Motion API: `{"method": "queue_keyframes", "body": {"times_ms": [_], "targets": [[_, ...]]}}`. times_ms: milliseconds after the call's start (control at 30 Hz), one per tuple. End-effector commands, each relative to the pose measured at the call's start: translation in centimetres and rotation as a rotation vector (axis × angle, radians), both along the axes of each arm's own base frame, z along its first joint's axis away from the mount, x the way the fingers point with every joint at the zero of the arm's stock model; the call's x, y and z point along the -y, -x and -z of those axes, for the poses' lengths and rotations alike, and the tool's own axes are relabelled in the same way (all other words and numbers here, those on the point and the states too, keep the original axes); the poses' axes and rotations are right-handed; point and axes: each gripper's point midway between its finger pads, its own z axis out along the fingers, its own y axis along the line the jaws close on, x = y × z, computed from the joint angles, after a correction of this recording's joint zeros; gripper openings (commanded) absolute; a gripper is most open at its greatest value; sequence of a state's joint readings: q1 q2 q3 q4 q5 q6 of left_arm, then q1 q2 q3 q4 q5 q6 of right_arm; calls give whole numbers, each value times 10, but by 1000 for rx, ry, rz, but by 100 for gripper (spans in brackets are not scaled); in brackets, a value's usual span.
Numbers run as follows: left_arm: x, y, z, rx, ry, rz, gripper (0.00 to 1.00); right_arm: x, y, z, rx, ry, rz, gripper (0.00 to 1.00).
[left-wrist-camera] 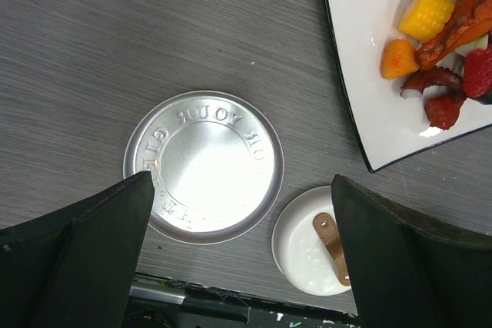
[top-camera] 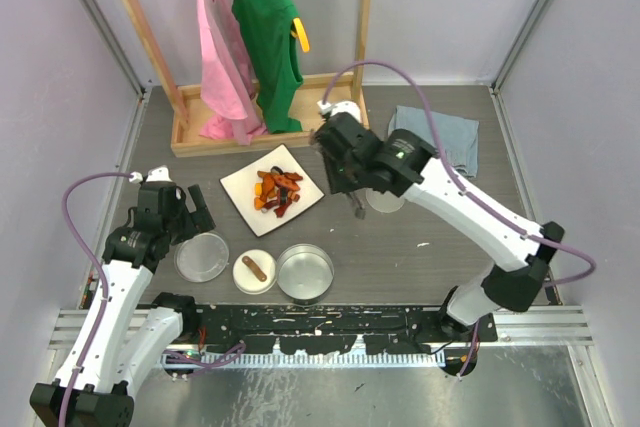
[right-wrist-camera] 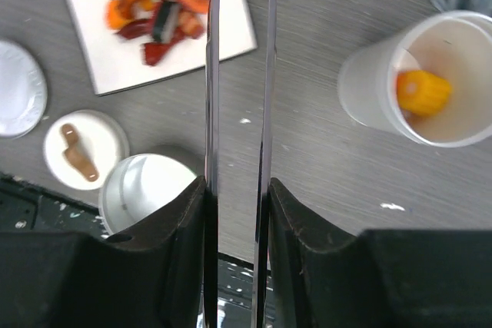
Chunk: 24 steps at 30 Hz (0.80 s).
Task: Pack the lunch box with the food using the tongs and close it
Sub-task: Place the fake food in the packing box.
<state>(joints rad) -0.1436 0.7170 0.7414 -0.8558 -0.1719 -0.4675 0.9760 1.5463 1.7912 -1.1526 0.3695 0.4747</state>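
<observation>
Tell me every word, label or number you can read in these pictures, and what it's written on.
"FOR YOUR": raised letters around the rim of the flat steel lid, upside down in the left wrist view.
"GI...": more letters follow on the same rim, but they are partly hidden and I cannot read them with certainty.
The white plate carries no writing, and nothing else in any view shows readable text.
</observation>
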Motion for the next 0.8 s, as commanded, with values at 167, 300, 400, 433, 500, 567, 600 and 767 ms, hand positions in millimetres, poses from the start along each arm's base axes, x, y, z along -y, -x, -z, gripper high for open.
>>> {"method": "queue_keyframes", "body": {"times_ms": [167, 300, 400, 433, 500, 567, 600, 767], "targets": [[-1, -11, -11, 56, 6, -15, 100, 106, -12, 4, 6, -7, 248, 38], [0, -11, -11, 54, 7, -14, 100, 133, -7, 17, -19, 25, 302, 38], [0, -11, -11, 54, 7, -13, 100, 143, -4, 23, -33, 40, 323, 38], [0, -11, -11, 54, 8, -13, 100, 144, -4, 25, -37, 42, 324, 38], [0, -11, -11, 51, 9, -12, 100, 144, -2, 29, -48, 51, 324, 39], [0, -11, -11, 51, 7, -12, 100, 145, -1, 33, -62, 65, 322, 39], [0, -11, -11, 51, 7, -13, 100, 146, -1, 36, -69, 74, 323, 39], [0, -11, -11, 51, 7, -13, 100, 149, 2, 43, -89, 107, 324, 39]]}}
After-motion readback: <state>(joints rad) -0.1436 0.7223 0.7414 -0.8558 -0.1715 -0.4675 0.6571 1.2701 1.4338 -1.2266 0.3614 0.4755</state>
